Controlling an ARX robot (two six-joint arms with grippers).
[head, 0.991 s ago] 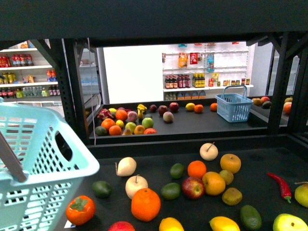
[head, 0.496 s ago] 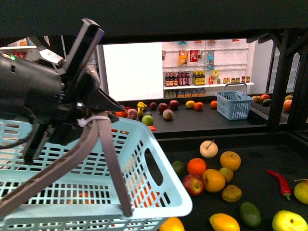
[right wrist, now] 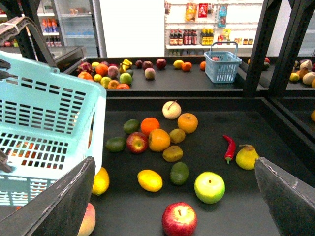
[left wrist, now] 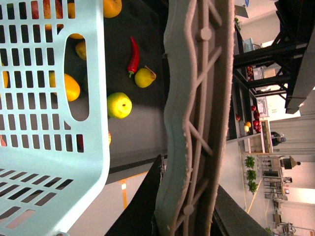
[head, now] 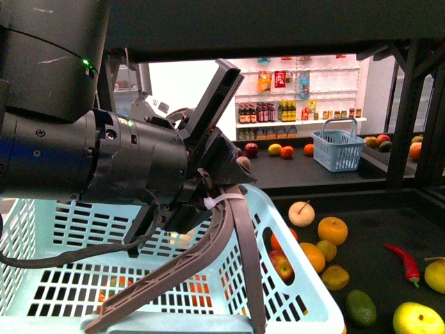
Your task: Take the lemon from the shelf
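- Left gripper (left wrist: 188,174): pressed together on the grey handle (head: 243,259), which ran between its two black fingers.
- Grey handle: part of the light-blue basket (head: 62,229). The basket hung under the left arm, filled the lower front view and covered much of the fruit behind it.
- Right gripper (right wrist: 174,164): fingers spread wide and holding nothing, with the deck's fruit in view between them.
- Lemon (right wrist: 149,180): lay on the black deck of the shelf (right wrist: 211,130), touched by neither gripper. It was near the basket's wall and just beside the avocado (right wrist: 179,173).
- Second yellow fruit (right wrist: 101,181): lay against the basket's lower corner, partly hidden. Its kind could not be told.
- Same deck, near the lemon: yellow-green apple (right wrist: 209,187), red apple (right wrist: 179,221) and, further off, red chilli (right wrist: 229,147).
- Small blue basket (right wrist: 222,66): stood on the farther deck, well apart from the lemon.
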